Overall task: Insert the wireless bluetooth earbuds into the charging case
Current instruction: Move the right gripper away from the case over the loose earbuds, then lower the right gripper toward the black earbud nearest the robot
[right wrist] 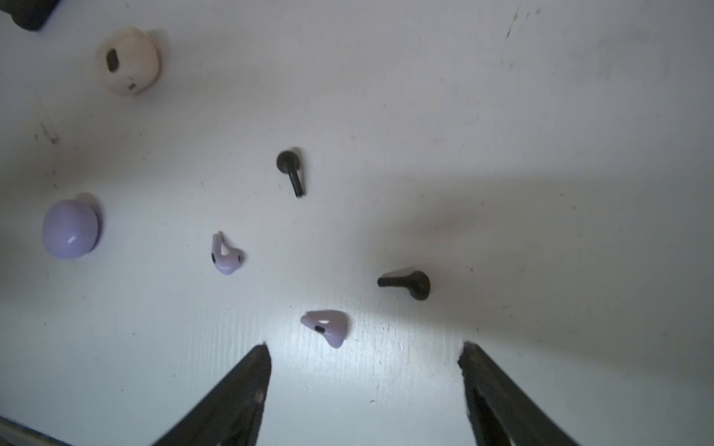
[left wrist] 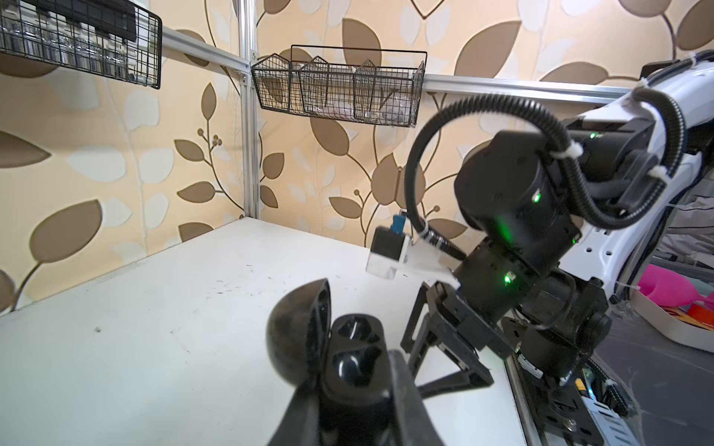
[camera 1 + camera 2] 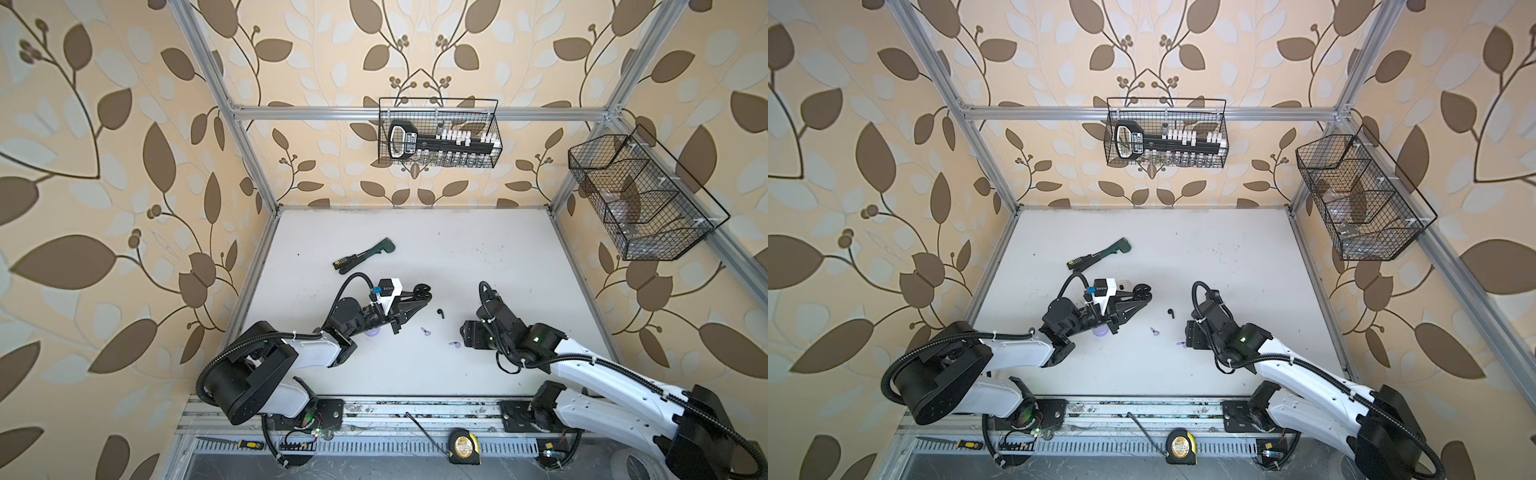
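Left gripper is pinched shut on the black charging case. Its lid is hinged open and two glossy wells show.

Right gripper is spread wide, tips down near the white table, with a lilac earbud just beyond them.

Only the right wrist view gives me the second black earbud; in both top views the right arm covers it. The other black earbud, other lilac earbud, smooth lilac case and cream rounded case lie loose on the table.

The back-wall wire basket holds a black-and-white tool.
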`<state>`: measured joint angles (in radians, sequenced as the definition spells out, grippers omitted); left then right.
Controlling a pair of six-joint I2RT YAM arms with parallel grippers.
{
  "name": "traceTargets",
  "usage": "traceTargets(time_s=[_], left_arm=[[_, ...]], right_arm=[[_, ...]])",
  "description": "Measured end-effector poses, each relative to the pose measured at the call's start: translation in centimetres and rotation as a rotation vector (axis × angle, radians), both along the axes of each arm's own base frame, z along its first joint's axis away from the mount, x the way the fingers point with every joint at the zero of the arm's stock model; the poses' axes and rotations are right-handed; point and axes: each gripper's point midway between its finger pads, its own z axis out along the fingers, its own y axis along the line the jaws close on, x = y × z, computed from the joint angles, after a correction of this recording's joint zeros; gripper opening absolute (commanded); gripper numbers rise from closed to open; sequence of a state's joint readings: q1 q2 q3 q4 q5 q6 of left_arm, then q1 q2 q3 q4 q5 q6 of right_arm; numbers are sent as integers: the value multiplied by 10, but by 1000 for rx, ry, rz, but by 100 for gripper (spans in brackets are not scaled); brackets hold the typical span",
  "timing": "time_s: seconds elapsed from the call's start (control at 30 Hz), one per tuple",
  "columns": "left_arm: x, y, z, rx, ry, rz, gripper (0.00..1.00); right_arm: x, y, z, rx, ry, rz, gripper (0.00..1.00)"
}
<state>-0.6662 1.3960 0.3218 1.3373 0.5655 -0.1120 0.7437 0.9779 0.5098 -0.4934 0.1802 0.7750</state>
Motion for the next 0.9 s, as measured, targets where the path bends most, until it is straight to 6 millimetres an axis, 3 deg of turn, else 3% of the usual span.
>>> traceTargets(time_s=[0.13, 0.37, 0.73, 0.9], left_arm=[[0, 1, 1, -2, -2, 2, 0], [-1, 1, 3, -5, -6, 2, 0], [-2, 2, 6, -11, -14, 1, 0], [-3, 2, 8, -15, -20, 0, 0]], right_arm=[[-9, -1, -22, 27, 61, -21, 76], [-4, 5, -20, 110, 39, -60, 79], [-5, 10, -39, 129, 90, -78, 78], [6, 21, -39, 158, 65, -73, 77]])
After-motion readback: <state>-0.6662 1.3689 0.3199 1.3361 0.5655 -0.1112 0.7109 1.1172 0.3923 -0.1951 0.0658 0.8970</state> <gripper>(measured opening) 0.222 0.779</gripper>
